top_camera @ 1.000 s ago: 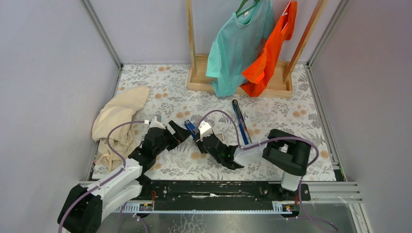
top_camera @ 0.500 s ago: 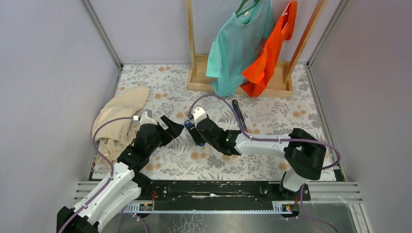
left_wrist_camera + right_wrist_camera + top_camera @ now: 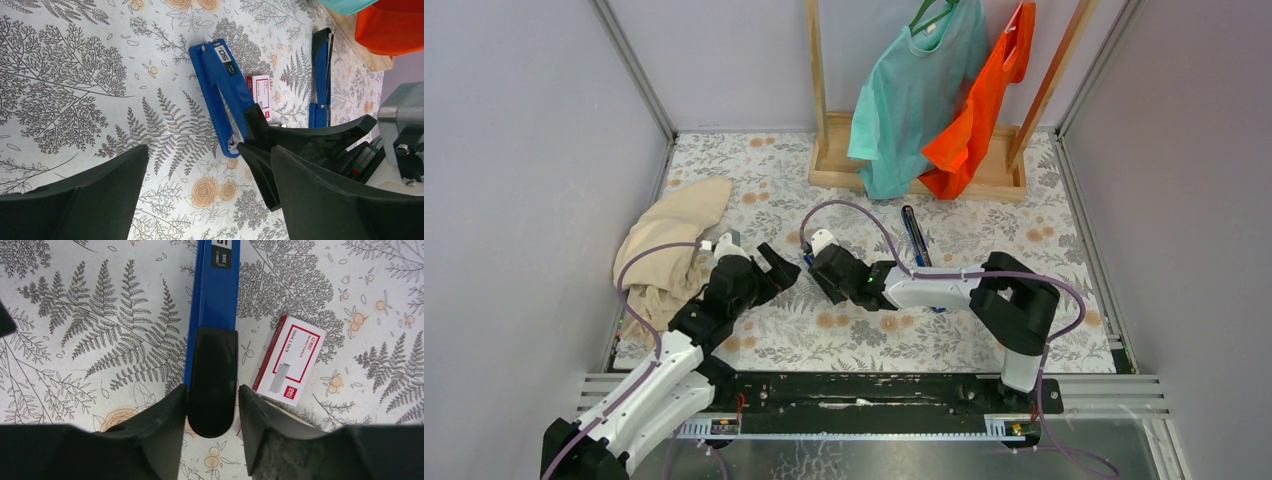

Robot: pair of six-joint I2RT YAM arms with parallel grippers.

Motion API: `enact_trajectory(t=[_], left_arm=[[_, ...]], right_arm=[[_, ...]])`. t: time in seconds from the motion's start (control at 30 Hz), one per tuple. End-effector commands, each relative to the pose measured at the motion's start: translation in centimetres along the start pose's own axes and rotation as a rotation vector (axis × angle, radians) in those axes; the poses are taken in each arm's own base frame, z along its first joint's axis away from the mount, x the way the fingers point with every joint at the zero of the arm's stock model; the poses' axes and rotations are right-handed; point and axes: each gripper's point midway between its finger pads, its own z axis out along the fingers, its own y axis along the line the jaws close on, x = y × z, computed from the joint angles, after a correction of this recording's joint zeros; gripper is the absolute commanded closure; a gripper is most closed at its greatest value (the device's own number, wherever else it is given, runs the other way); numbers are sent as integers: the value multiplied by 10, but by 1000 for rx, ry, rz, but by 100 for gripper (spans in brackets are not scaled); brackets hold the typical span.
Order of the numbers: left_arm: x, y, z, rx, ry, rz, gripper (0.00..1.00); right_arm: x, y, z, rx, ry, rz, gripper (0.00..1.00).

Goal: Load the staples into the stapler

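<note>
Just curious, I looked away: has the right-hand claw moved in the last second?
Yes. In the top view the right gripper, closed around the blue stapler, has turned, while its fingertips have stayed almost in place.

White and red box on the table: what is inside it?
The white and red box shows only its printed top face, beside the blue stapler; whatever is inside is covered.
</note>
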Motion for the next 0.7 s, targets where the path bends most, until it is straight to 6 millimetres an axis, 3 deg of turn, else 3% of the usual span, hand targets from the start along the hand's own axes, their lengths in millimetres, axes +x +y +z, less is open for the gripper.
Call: enact_trajectory(t=[0.0, 0.23, 0.4, 0.67], left_arm=[[-12, -8, 0, 9, -27, 18, 0], [-10, -8, 2, 9, -19, 17, 0], [-9, -7, 3, 6, -22, 17, 0], [-5, -3, 6, -2, -11, 12, 0]], right_arm=[[-14, 5, 2, -18, -15, 8, 57], [14, 7, 19, -10, 48, 1, 82], [38, 6, 28, 2, 110, 5, 84], [46, 9, 40, 14, 154, 3, 87]])
